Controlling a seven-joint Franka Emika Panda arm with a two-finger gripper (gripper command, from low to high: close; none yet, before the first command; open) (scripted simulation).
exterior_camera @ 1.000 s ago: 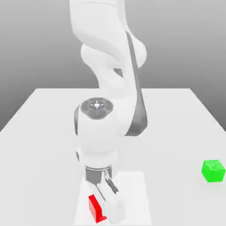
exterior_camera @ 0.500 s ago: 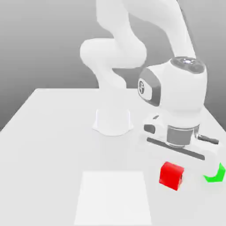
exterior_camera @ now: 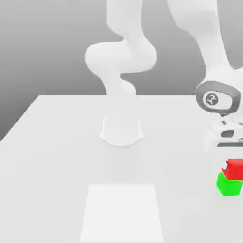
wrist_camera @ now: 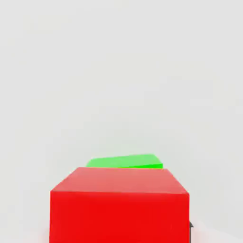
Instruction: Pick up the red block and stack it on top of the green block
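Note:
The red block [exterior_camera: 235, 169] sits on top of the green block [exterior_camera: 228, 186] at the exterior view's right edge, shifted slightly to that view's right. My gripper [exterior_camera: 230, 153] hangs directly over the red block, its grey-and-white hand partly cut off by the frame edge. In the hand view the red block [wrist_camera: 119, 209] is very close, and a strip of the green block [wrist_camera: 126, 162] peeks out beyond it.
The arm's round white base [exterior_camera: 121, 133] stands at the middle of the white table [exterior_camera: 52, 156]. A paler square patch [exterior_camera: 122, 213] marks the table's front. The stack stands near the table's right side in the exterior view.
The arm swung from the front patch to the exterior view's right, carrying the red block. The red block, beside the green one half a second ago, now rests on it.

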